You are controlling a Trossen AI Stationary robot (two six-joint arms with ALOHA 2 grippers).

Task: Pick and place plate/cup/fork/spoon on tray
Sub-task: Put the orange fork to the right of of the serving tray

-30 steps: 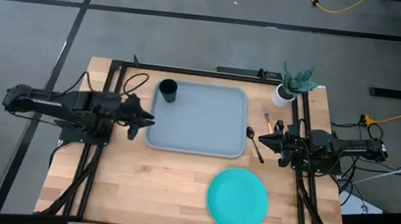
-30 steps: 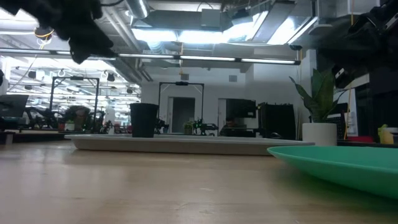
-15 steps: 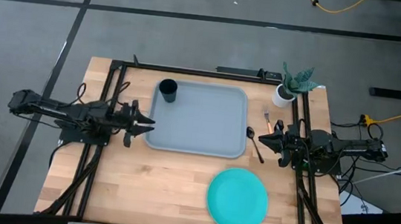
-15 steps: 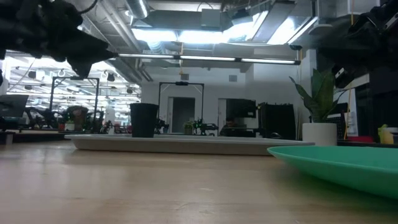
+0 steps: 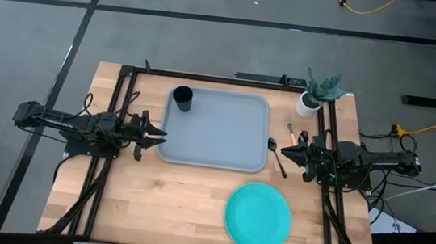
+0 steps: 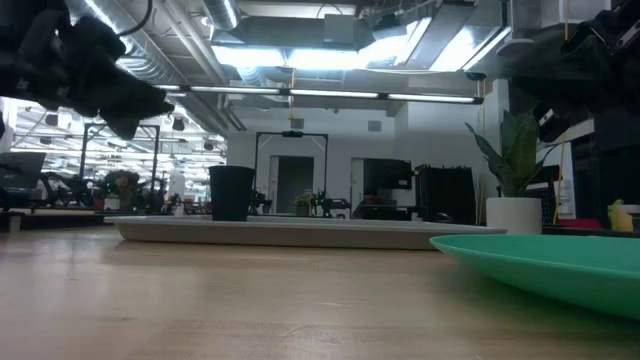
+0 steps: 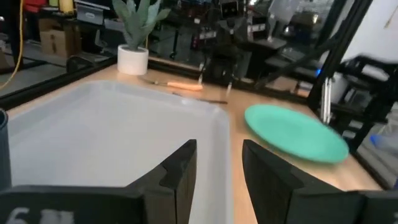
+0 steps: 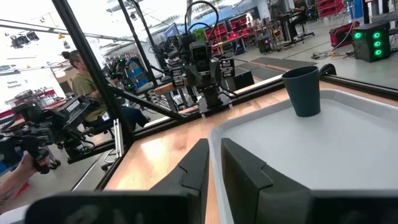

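The grey-blue tray [image 5: 224, 139] lies mid-table. The dark cup [image 5: 181, 98] stands upright on its bottom in the tray's far left corner; it also shows in the right wrist view [image 8: 303, 91]. The teal plate [image 5: 258, 217] lies flat on the table near the front edge, right of centre. The orange-handled fork [image 5: 290, 132] and the dark spoon [image 5: 277, 154] lie on the table just right of the tray. My left gripper [image 5: 160, 135] hovers at the tray's left rim, slightly open and empty. My right gripper [image 5: 281, 151] is shut above the spoon, empty.
A white pot with a green plant [image 5: 309, 103] stands at the far right corner, behind the fork. Black frame rails [image 5: 122, 104] run along both table sides under the arms. A person [image 8: 81, 81] sits in the room beyond the table's left side.
My left gripper has sunk a little at the tray's left rim. The cup stays standing on the tray. My right arm has kept still.
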